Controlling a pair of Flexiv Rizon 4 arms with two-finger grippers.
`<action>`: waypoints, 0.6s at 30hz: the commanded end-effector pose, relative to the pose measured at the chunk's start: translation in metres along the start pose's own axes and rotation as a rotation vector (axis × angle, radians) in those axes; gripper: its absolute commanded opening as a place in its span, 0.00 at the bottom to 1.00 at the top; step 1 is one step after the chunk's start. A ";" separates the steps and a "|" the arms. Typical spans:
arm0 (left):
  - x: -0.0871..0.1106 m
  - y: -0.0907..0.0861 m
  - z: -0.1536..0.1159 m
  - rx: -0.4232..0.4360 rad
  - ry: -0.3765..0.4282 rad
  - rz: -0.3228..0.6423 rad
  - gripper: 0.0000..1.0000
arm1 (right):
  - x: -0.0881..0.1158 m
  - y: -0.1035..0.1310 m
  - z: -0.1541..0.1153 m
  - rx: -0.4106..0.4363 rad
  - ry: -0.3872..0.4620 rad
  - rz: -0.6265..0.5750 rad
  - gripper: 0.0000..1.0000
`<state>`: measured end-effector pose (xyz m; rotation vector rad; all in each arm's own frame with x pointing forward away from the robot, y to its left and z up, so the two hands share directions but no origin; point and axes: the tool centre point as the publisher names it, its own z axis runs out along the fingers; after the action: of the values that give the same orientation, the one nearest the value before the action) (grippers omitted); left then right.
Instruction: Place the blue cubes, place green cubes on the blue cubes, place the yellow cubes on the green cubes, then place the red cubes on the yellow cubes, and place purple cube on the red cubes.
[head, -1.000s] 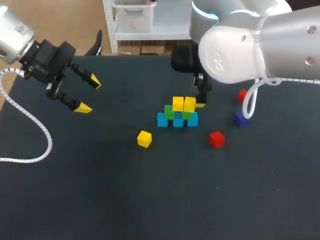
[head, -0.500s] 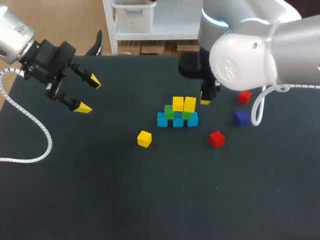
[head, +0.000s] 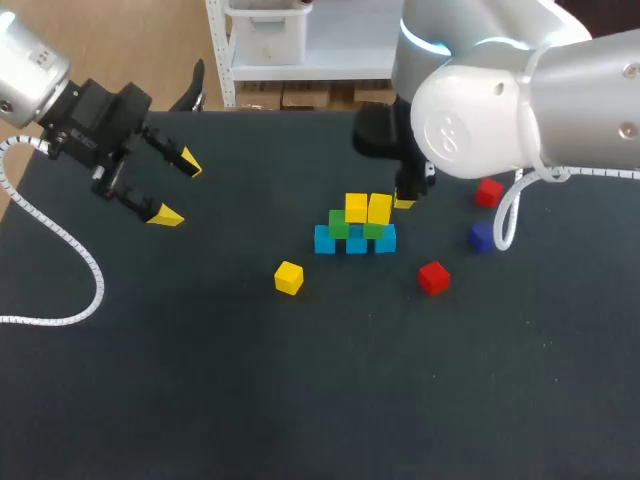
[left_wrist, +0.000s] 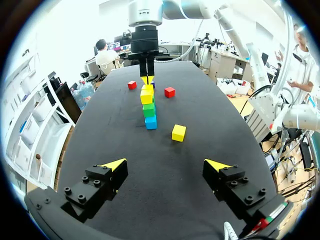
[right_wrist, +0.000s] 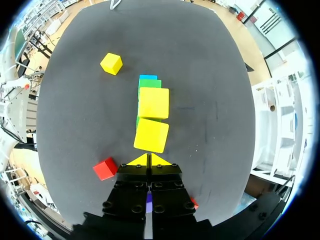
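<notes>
Three blue cubes (head: 356, 243) stand in a row mid-table. Two green cubes (head: 340, 224) rest on them, with two yellow cubes (head: 367, 208) on top. My right gripper (head: 403, 202) hangs just to the right of the right yellow cube, shut and empty. In the right wrist view its tips (right_wrist: 149, 160) meet right beside the near yellow cube (right_wrist: 151, 135). A loose yellow cube (head: 289, 277) lies to the front left. Red cubes (head: 434, 277) (head: 488, 192) and a purple cube (head: 482, 236) lie to the right. My left gripper (head: 170, 188) is open at the far left, with its fingers (left_wrist: 115, 164) wide apart.
My right arm's bulky elbow (head: 500, 110) hangs over the back right of the table. The left arm's white cable (head: 70, 240) loops over the left edge. The dark table top (head: 300, 400) lies bare at the front.
My right gripper has shut its fingers with nothing in them. It drew slightly right of the stack, then eased back. The left arm has stayed still.
</notes>
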<state>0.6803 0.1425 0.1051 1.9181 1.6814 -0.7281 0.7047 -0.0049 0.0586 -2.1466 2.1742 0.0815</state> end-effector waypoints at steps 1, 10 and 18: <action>0.001 0.000 0.000 0.000 -0.003 0.004 1.00 | -0.003 -0.004 0.001 -0.010 0.000 -0.004 0.00; 0.001 0.000 0.000 0.000 -0.003 0.004 1.00 | -0.004 -0.005 0.001 -0.008 0.000 -0.009 0.00; 0.001 0.000 0.000 0.000 -0.003 0.004 1.00 | -0.004 -0.004 0.001 -0.005 0.001 -0.008 0.00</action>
<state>0.6803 0.1425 0.1051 1.9181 1.6814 -0.7281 0.7089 -0.0006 0.0585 -2.1593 2.1682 0.0850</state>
